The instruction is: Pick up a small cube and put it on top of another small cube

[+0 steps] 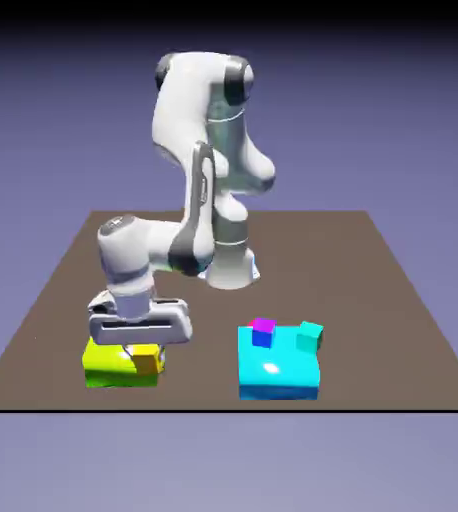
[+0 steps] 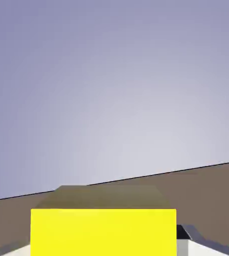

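Gripper fingers clamped on the small yellow cube, apparently just over the yellow-green slab; magenta-topped cube sits on the cyan slab.

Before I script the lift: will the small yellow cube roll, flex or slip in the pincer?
The small yellow cube looks rigid with flat, square faces, so it likely won't roll or flex. The pincer is shut on it; flat sides should grip well. Being tiny, it may twist if bumped against the yellow-green slab.
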Motion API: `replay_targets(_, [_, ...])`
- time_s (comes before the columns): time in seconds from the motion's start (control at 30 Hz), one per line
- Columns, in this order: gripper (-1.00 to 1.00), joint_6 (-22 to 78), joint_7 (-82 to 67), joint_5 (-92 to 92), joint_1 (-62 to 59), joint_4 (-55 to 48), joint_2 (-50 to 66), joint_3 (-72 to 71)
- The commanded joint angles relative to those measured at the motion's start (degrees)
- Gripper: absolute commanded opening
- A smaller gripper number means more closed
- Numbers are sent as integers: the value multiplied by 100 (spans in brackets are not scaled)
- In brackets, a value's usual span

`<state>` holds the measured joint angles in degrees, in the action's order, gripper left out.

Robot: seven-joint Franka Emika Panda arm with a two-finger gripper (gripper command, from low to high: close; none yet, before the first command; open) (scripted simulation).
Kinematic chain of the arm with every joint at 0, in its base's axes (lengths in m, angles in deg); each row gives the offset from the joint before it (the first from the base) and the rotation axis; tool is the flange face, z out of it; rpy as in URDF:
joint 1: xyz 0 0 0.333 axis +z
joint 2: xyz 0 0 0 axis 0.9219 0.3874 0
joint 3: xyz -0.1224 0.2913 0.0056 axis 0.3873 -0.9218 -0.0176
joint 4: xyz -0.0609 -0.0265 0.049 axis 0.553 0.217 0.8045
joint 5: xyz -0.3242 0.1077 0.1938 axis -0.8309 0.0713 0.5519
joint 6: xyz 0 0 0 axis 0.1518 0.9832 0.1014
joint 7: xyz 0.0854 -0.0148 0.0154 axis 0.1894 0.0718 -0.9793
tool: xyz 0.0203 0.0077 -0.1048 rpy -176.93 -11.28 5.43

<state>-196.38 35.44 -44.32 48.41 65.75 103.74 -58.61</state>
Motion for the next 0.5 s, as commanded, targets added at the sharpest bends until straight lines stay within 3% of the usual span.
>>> replay_targets(0.0, [-100, -6, 50, 74, -59, 138, -151, -207])
replay_targets(0.47, [-100, -60, 706, 1167, -891, 2069, -2263, -3114])
